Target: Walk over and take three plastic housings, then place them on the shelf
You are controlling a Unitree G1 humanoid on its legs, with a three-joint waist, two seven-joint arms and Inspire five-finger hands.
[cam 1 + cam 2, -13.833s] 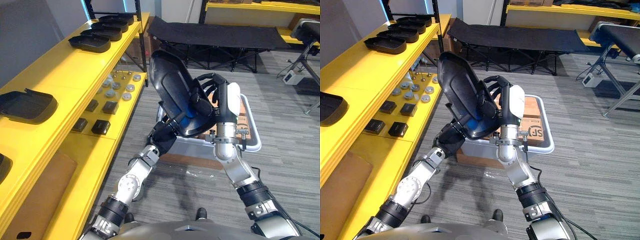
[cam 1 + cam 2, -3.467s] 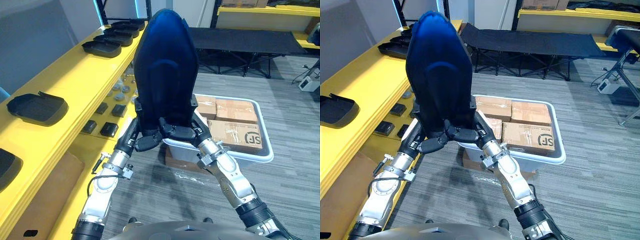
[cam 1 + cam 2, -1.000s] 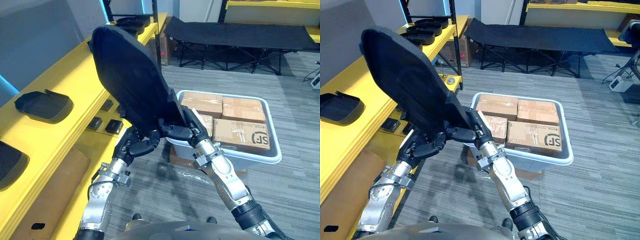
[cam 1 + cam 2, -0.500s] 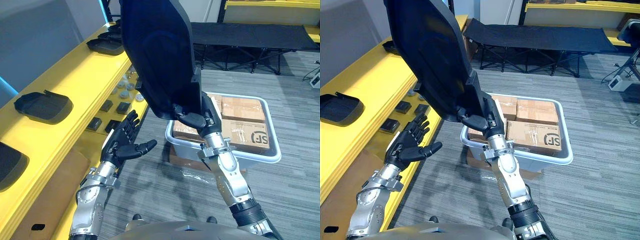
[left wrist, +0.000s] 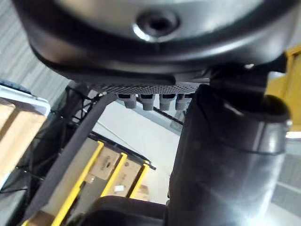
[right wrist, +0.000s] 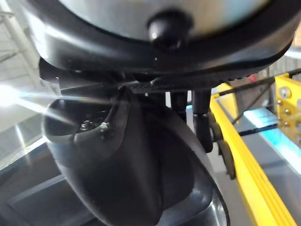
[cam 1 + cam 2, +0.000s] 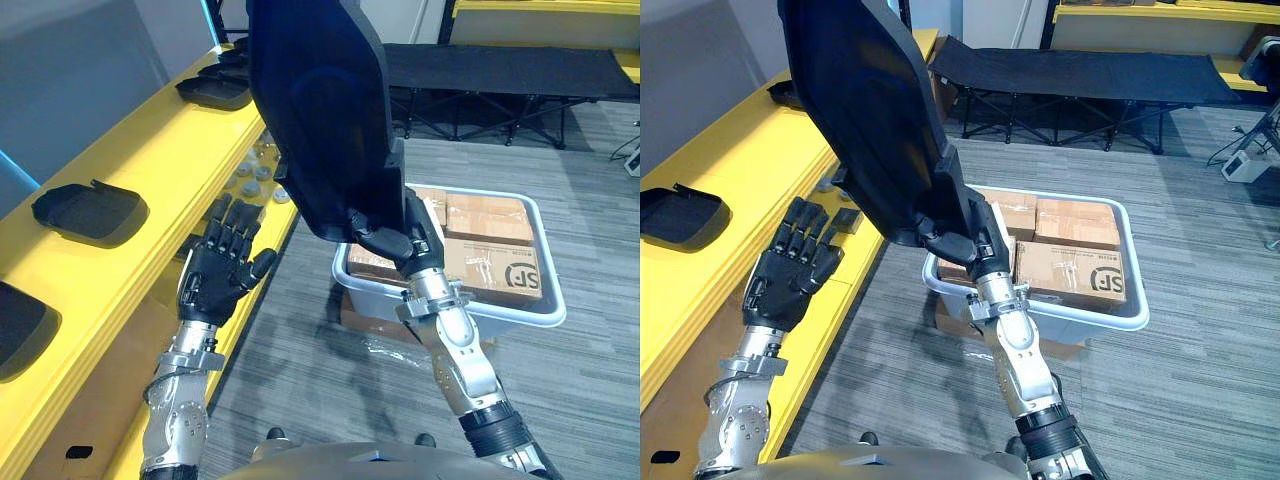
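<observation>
Gripping the black plastic housing by its lower edge, the right hand held it upright and raised above the near corner of a white bin of cardboard boxes. The left hand was open, fingers spread, apart from the housing and just beside the yellow shelf, where other housings lay.

A dark printed logo mark on one cardboard box in the pale tub
</observation>
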